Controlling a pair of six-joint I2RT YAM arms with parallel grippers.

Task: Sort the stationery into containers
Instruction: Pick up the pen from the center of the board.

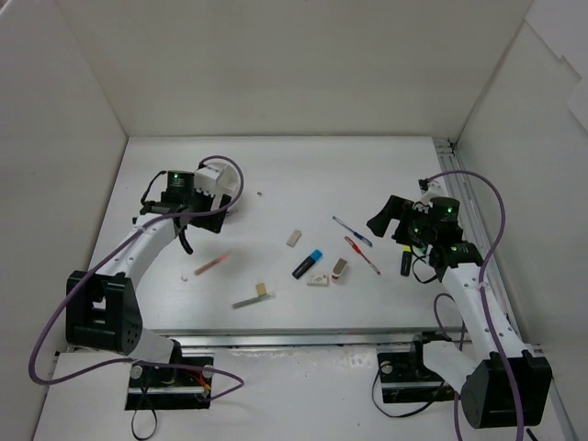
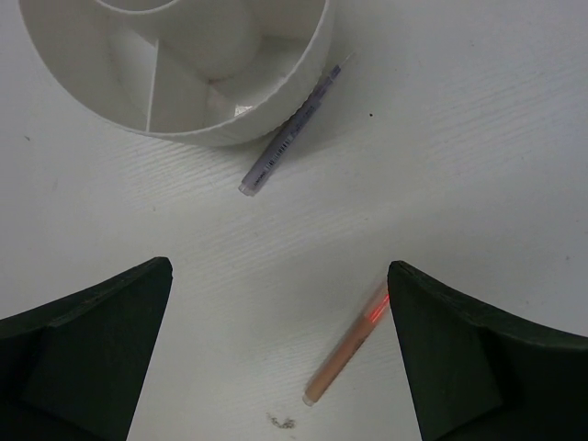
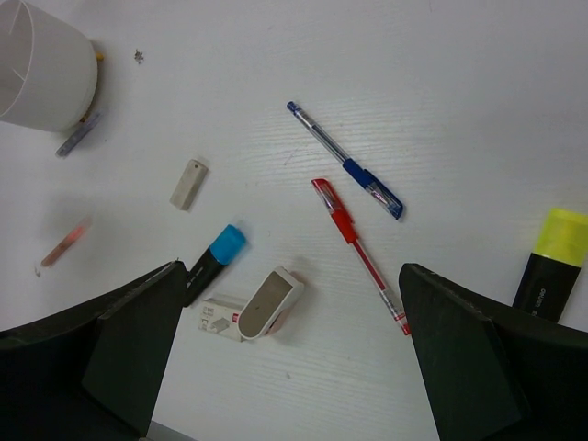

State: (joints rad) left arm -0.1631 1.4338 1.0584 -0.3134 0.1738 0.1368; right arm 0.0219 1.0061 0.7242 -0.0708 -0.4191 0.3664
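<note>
Left claw [image 2: 280, 266] agape over pink translucent pen [image 2: 347, 354]; white pot [image 2: 110, 119] divided.

A: Left arm [image 1: 138, 248]: white tube links, black joint housings, a black block for the base [image 1: 99, 317]. Small green lamp [image 1: 174, 175] lit at the wrist.

B: Right arm [image 1: 473, 299]: same build, white links on black joints, wrist lamp [image 1: 449, 209] also green. Purple cable [image 1: 501, 230] loops off it, and another off the left.

A: Jaws?

B: From the wrist cameras: matte black, wedge-shaped, flat inner faces, no markings I can make out. Black mounting plate [image 1: 170, 372] under each base.
</note>
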